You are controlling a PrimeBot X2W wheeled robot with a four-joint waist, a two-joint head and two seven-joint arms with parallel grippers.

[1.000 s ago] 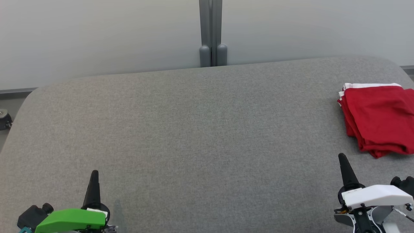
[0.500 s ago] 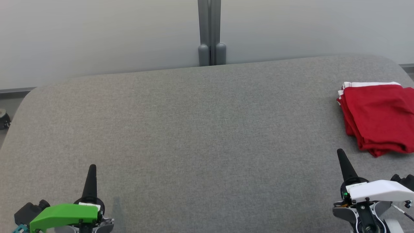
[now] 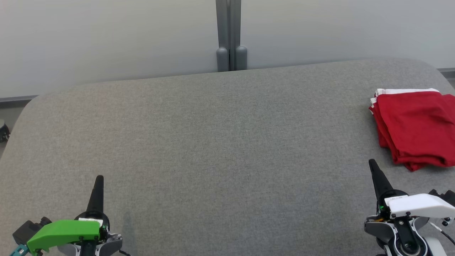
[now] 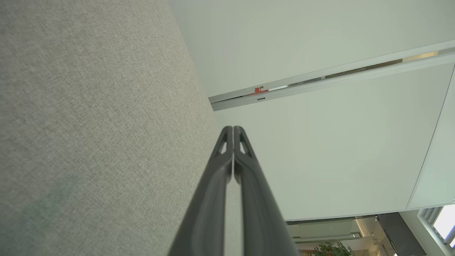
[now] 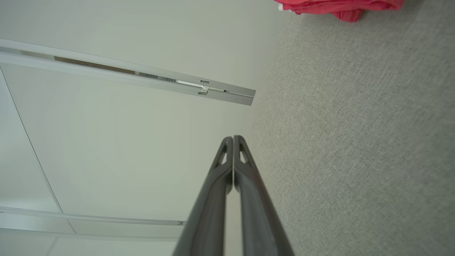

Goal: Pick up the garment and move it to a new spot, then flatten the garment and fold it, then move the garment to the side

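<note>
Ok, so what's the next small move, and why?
Probably none beyond parking the arms: the red garment lies folded at the right side of the table, and the left gripper and right gripper sit apart from it, jaws shut and empty.

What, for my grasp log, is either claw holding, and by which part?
Nothing. Left claw and right claw are shut, empty; the red garment lies apart.

The folded red garment (image 3: pixel 416 129) runs off the right edge.
</note>
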